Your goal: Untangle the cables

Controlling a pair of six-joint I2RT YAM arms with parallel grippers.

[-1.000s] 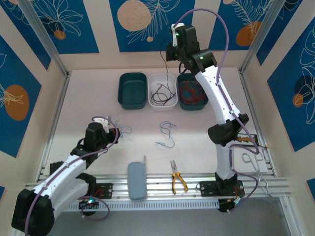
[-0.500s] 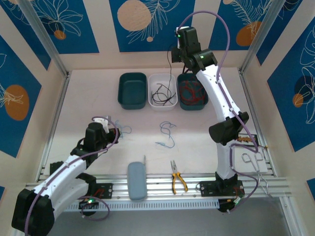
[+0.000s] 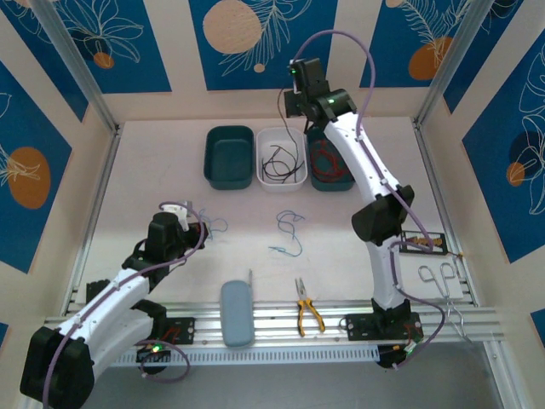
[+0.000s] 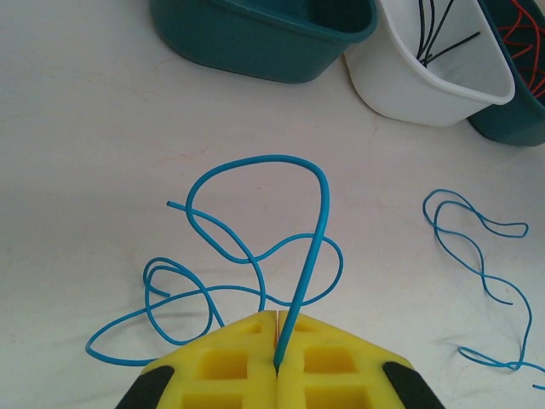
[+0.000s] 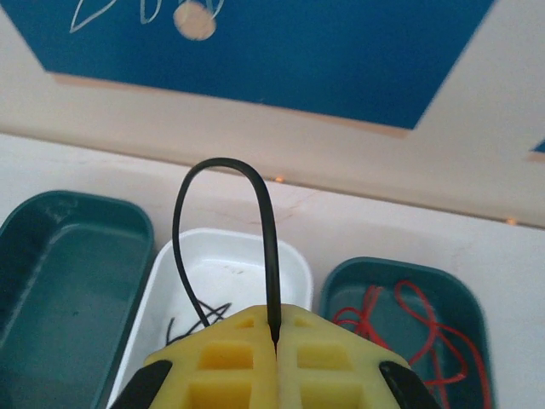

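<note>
The pale worktop [image 3: 153, 170] has blue walls [image 3: 128, 43] around it and bare room in the middle. Three trays [image 3: 230, 130] sit along the far edge. The left tool [image 4: 277, 345] pinches a blue wire [image 4: 308, 247] looping away from it. The right tool [image 5: 274, 341], shut above the white tray [image 3: 260, 162], holds a black wire [image 5: 269, 239] hanging down.

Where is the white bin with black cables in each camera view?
Top external: the white bin, upper centre, the middle of three bins.
Left wrist: the white bin, top right, cut by the upper edge.
Right wrist: the white bin, lower centre, partly behind the right gripper.
Shared landmark: the empty teal bin, on its left in all views.
</note>
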